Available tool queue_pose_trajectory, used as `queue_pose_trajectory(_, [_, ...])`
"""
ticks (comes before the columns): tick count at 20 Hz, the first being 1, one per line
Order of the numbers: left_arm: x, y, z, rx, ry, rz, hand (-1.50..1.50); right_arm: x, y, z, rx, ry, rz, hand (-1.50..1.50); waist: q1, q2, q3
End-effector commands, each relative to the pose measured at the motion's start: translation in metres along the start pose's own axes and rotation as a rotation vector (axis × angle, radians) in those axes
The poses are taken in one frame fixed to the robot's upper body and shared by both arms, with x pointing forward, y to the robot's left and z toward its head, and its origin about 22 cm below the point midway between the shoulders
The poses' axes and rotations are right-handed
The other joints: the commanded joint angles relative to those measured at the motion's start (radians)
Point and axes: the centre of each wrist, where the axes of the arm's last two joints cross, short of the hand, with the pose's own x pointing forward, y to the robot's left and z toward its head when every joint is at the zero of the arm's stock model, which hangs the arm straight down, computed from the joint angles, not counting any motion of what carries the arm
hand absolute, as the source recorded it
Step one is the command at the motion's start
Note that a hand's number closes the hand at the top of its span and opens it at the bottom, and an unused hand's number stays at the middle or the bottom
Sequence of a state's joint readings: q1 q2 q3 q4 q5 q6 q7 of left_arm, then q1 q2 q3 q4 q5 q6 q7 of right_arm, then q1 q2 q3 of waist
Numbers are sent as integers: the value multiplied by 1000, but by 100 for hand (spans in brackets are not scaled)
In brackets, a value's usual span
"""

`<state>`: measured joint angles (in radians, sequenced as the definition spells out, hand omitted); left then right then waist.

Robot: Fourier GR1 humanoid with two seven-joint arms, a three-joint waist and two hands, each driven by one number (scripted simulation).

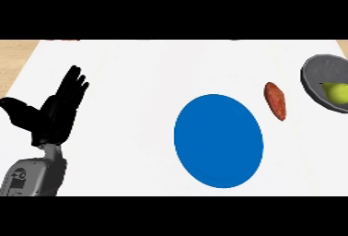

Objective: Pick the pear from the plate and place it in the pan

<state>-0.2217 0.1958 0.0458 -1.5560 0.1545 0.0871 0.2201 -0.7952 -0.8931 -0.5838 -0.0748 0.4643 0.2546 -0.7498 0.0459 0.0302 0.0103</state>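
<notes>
A blue plate [218, 140] lies on the white counter a little right of the middle, with nothing on it. At the right edge sits a grey pan [319, 76], partly cut off by the view. Inside the pan rests the yellow-green pear [336, 92]. My left hand [54, 113] stands open at the left, fingers straight and pointing up, well away from the plate and the pan. My right hand does not show.
A reddish-brown sweet potato [275, 100] lies on the counter between the plate and the pan. The counter [136, 78] is white, with wooden surface showing at both far corners.
</notes>
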Motion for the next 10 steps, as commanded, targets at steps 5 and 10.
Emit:
queue_pose_trajectory(5, [-2,4,7,10,6,-9,0,-9,-62,47,32,-49,-259,-150,-13,-8,4])
queue_pose_trajectory(10, [-3,3,7,17,-6,-4,0,-18,-68,62,77,-50,-259,-150,-17,-8,3])
